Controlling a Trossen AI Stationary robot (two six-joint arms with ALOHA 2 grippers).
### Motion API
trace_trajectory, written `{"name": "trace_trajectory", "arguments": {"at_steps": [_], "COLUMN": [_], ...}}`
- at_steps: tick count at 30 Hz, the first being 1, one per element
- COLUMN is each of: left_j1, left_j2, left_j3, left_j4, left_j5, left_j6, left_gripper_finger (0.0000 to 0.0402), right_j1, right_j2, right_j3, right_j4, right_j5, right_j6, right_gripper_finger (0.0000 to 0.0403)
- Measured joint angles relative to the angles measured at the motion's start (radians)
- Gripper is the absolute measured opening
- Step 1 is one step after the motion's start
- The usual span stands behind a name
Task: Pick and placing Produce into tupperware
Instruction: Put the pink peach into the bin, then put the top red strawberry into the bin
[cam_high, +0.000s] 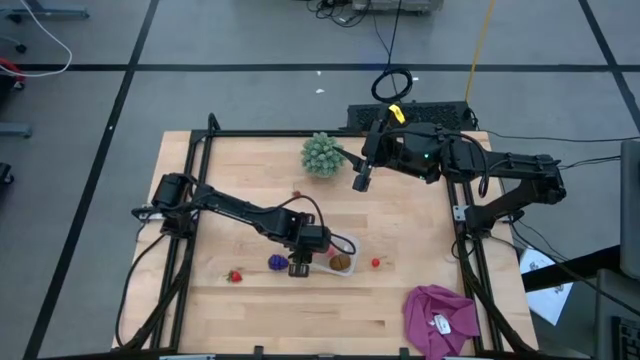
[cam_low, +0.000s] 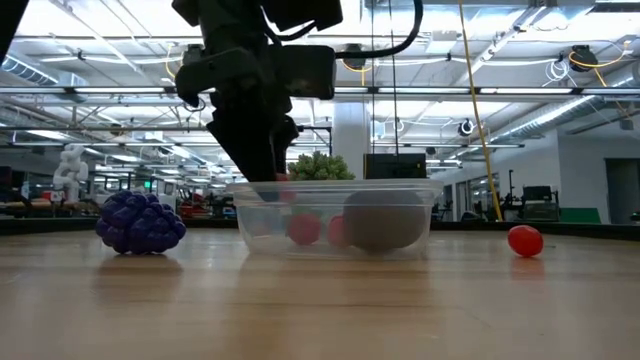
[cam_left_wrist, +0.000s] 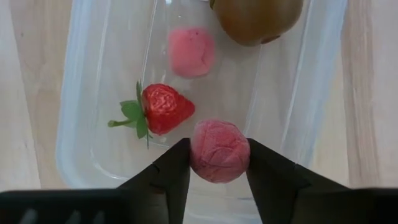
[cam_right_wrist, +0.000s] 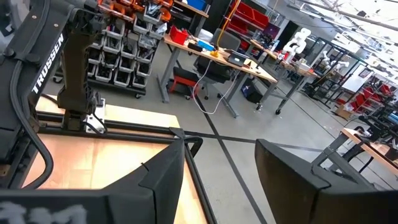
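Observation:
My left gripper (cam_left_wrist: 219, 180) (cam_high: 300, 264) points down into the left end of the clear tupperware (cam_high: 322, 266) (cam_low: 335, 215) and is opening around a round pink-red strawberry piece (cam_left_wrist: 219, 151). On the tupperware's floor lie a leafy red strawberry (cam_left_wrist: 163, 109), a pink piece (cam_left_wrist: 191, 51) and the brown kiwi (cam_left_wrist: 258, 18) (cam_high: 342, 262). The purple grape cluster (cam_high: 277, 262) (cam_low: 140, 222) rests on the table just left of the tupperware. A loose round red fruit lies at its right (cam_high: 376, 263) (cam_low: 525, 240), loose strawberries at far left (cam_high: 235, 276) and farther back (cam_high: 296, 195). My right gripper (cam_high: 362, 181) (cam_right_wrist: 221, 180) hangs open, raised over the table's far side. My left gripper has the round pink-red strawberry piece (cam_left_wrist: 211, 163) between its two fingers (cam_left_wrist: 171, 171), one on each side of it. The fingers come from above, pointing down. The piece sits over the tupperware's floor, beside the leafy strawberry; whether it touches the floor does not show.
A large green spiky ball (cam_high: 322, 155) stands near the table's far edge, beside my right gripper. A magenta cloth (cam_high: 440, 318) lies at the near right corner. A black frame (cam_high: 200, 150) runs round the table. Bare wood (cam_high: 270, 310) stretches along the near side.

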Motion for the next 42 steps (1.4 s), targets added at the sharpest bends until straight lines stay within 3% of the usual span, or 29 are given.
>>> {"name": "trace_trajectory", "arguments": {"at_steps": [9, 16, 22, 28, 34, 42], "left_j1": [0.018, 0.019, 0.019, 0.060, 0.194, 0.344], "left_j2": [0.000, -0.037, -0.140, -0.235, -0.255, -0.256], "left_j3": [0.000, -0.001, -0.001, -0.024, -0.095, -0.221], "left_j4": [0.000, -0.027, -0.098, -0.135, -0.131, 0.035], "left_j5": [-0.092, -0.116, -0.194, -0.355, -0.286, -0.205], "left_j6": [-0.025, -0.004, -0.027, -0.011, 0.028, 0.140], "left_gripper_finger": [0.0243, 0.0279, 0.0276, 0.0264, 0.0250, 0.0244], "right_j1": [0.000, 0.000, 0.000, 0.001, 0.002, 0.002], "right_j2": [0.000, 0.000, 0.001, 0.001, 0.001, 0.001], "right_j3": [0.000, 0.000, 0.000, 0.000, 0.000, 0.000], "right_j4": [0.000, 0.000, -0.001, -0.008, -0.020, -0.034], "right_j5": [0.000, 0.000, 0.000, 0.000, 0.000, 0.000], "right_j6": [0.000, 0.000, 0.000, 0.000, 0.010, 0.012], "right_gripper_finger": [0.0189, 0.0189, 0.0189, 0.0189, 0.0189, 0.0189]}}
